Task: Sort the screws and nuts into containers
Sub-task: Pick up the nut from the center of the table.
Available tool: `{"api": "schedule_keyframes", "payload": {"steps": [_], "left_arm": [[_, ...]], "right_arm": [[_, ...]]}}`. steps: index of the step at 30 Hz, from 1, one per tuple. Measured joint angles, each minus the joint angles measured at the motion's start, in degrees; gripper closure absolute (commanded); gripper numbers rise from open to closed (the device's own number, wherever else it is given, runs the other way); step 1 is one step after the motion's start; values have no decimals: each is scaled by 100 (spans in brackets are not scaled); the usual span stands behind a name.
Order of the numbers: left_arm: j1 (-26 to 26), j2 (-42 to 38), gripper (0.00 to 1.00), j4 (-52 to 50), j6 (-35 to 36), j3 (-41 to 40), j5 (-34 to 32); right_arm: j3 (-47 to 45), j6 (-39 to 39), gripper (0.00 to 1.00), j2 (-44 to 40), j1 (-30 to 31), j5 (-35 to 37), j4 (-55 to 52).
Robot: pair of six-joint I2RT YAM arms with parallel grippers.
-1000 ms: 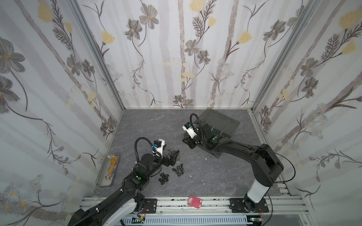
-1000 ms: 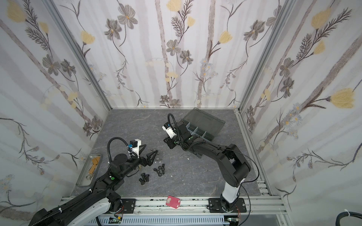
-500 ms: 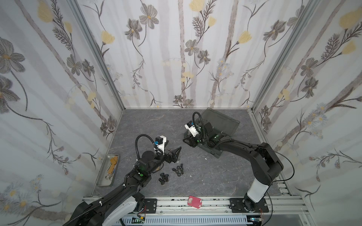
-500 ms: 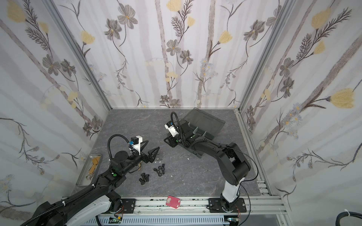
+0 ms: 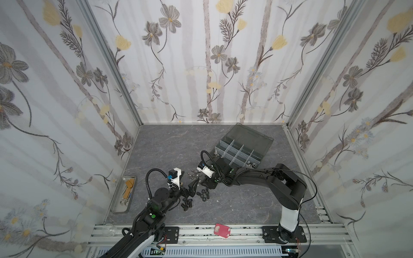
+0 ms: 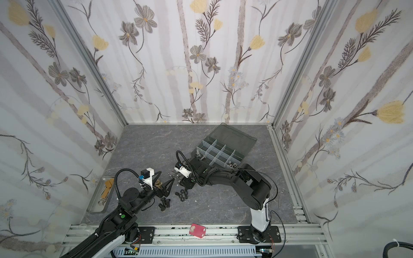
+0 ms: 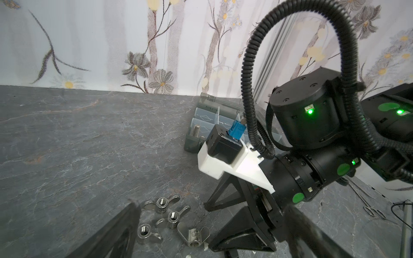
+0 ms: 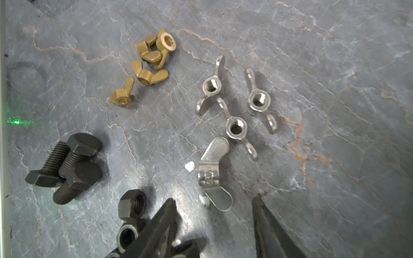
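Steel tray (image 5: 118, 207): far-left edge of the tabletop (image 5: 169, 143).
Left pincer (image 5: 190, 188): jaws spread wide, empty, low over the loose hardware.
Screws (image 5: 185, 204): black, heaped on the tabletop just near of the left pincer.
Nuts (image 5: 203, 195): black hex, loose, just right of the screws.
Silver wing nuts (image 8: 234, 116): four, beside the brass wing nuts (image 8: 149, 64).
Right pincer (image 8: 214, 198): jaws apart, gripping nothing; one silver wing nut lies at its tips.
Containers (image 5: 238, 153): right, far side; lid open; silver screw (image 7: 196, 133) in the left cell.
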Motion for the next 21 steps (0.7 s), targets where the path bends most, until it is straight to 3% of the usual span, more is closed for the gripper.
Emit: {"api": "schedule_keyframes", "payload": {"steps": [9,16,21], "left_arm": [[0,39,0,9,11,-50,-11],[0,-7,0,13,48,-79,-13],[0,-22,0,13,50,-81,-17]], "right_arm": [[247,-33,41,339,151,181,105],[352,-28,55,525,175,203,127],[444,-39,54,629,186,201,186]]}}
